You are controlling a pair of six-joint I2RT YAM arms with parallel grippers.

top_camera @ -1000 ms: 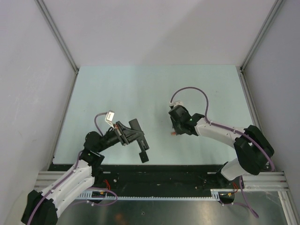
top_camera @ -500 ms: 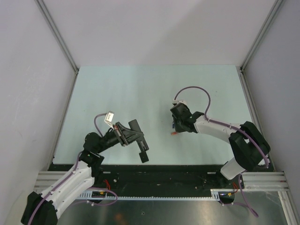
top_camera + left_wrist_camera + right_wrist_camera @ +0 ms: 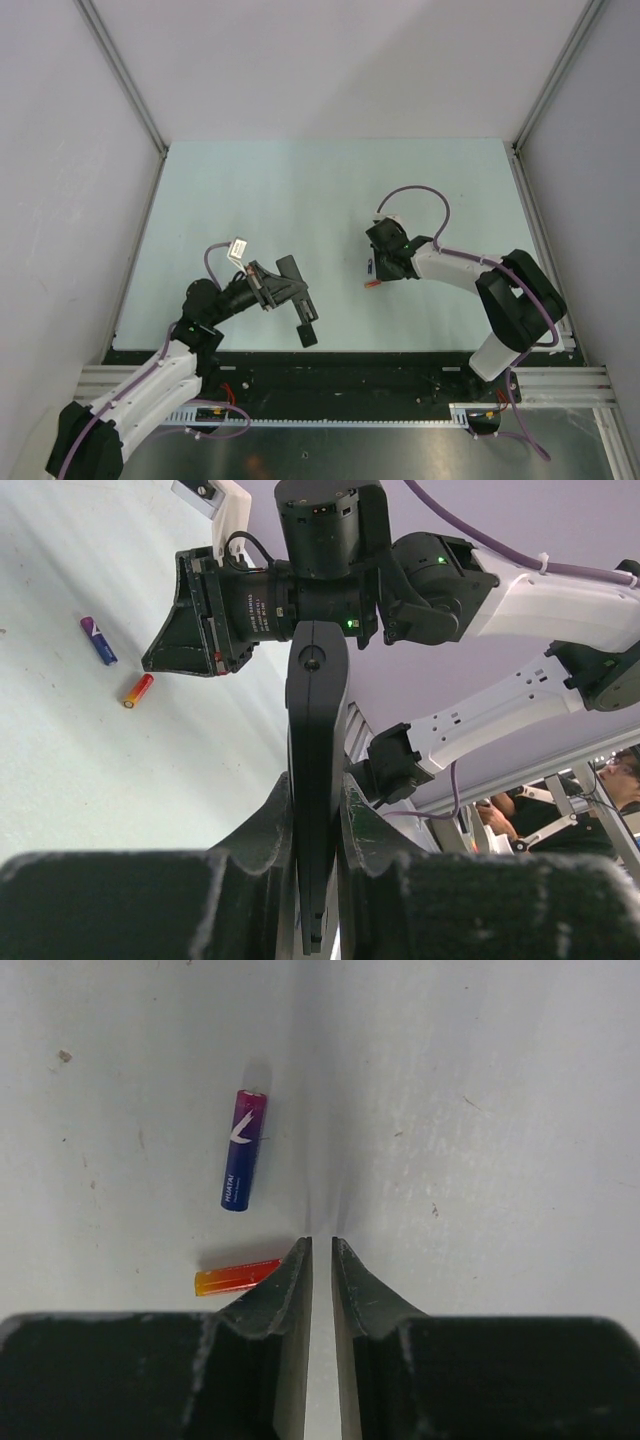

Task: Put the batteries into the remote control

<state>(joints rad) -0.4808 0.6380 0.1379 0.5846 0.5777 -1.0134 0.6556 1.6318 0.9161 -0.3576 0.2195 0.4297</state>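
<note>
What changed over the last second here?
The right arm swung its elbow inward, toward the left, and the right claw edged slightly farther out, beside the red-orange battery; its jaws stand a thin gap apart, empty. Nothing was grasped or released. That battery and the blue-purple battery stayed put; the left claw kept holding the remote control.

The remote control (image 3: 316, 740) is plain black. The orange battery (image 3: 237, 1278) fades from yellow to red. The blue battery (image 3: 240, 1163) runs from magenta into dark blue, with a white mark. The table (image 3: 300, 190) is pale mint. The left arm (image 3: 150, 385) and right arm (image 3: 455, 270) are white with black joints, and their cables (image 3: 415, 192) are purple.
</note>
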